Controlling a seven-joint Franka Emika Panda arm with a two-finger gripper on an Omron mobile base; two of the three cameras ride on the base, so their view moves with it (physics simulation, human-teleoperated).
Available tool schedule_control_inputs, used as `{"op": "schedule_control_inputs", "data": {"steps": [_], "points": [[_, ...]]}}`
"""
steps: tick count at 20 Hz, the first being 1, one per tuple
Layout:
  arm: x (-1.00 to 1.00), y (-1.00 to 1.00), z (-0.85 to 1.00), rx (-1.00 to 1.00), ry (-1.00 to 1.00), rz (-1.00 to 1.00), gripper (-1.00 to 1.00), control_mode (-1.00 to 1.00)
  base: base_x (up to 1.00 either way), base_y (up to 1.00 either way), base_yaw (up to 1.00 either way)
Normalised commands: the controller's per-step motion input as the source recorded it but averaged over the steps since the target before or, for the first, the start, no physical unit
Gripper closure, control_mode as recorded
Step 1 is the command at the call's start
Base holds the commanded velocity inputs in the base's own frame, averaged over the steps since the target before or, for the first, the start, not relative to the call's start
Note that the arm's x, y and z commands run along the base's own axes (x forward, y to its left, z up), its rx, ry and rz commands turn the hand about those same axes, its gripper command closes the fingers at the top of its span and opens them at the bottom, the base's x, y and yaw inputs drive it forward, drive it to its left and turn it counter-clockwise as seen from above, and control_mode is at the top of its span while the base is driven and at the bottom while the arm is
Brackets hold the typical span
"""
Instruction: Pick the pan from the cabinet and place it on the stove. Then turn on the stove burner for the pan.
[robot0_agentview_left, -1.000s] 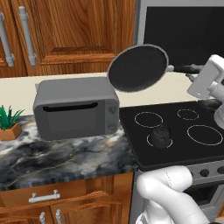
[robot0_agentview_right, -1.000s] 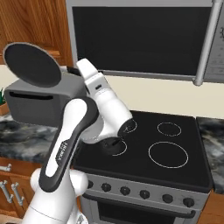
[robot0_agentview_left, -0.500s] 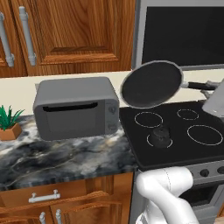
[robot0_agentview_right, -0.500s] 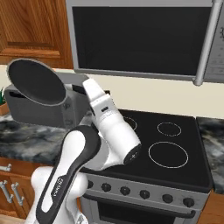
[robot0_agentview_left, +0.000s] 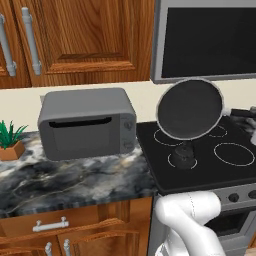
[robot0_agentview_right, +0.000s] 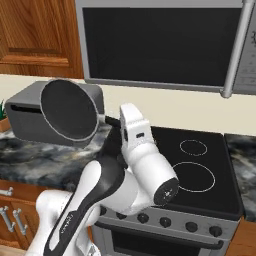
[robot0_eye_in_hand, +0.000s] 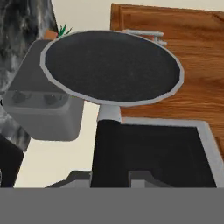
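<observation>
My fingers are clamped tight on the long black handle (robot0_eye_in_hand: 107, 148) of the pan (robot0_agentview_left: 190, 109) — in the hand view the handle runs up from between my tips to the pan's grey-rimmed disc, which spreads wide above them. I hold the pan in the air, tipped up on edge so its dark round face is turned toward the left base camera, its rim over the back left part of the stove (robot0_agentview_left: 210, 172) and not touching the glass. A small dark object lies on the cooktop beneath, near a small white ring. From the right base view the pan (robot0_agentview_right: 68, 111) hangs in front of the grey toaster oven (robot0_agentview_right: 30, 112), with my white arm (robot0_agentview_right: 142, 160) reaching up beside it across the stove's front. The largest white ring, the stove burner (robot0_agentview_right: 191, 176), sits bare on the cooktop's near right, well apart from the pan. The toaster oven stands on the dark marbled counter (robot0_agentview_left: 75, 175) just left of the stove, with a small potted plant (robot0_agentview_left: 10, 142) further left. Above the stove hangs the grey microwave (robot0_agentview_right: 160, 45); beside it the reddish wooden cabinet (robot0_agentview_left: 85, 40) with its grey bar handles shows closed doors
</observation>
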Motion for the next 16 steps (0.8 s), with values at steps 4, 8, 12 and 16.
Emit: {"op": "schedule_control_inputs", "data": {"steps": [4, 8, 12, 16], "points": [[-0.22, -0.66, -0.3, 0.03, 0.34, -0.08, 1.0, -1.0, 0.0, 0.0, 0.0], [-0.18, -0.64, -0.34, 0.03, 0.35, -0.1, 1.0, -1.0, 0.0, 0.0, 0.0], [-0.11, -0.72, -0.34, 0.04, 0.32, -0.12, 1.0, -1.0, 0.0, 0.0, 0.0], [-0.09, -0.78, -0.3, 0.06, 0.32, -0.13, 1.0, -1.0, 0.0, 0.0, 0.0]]}}
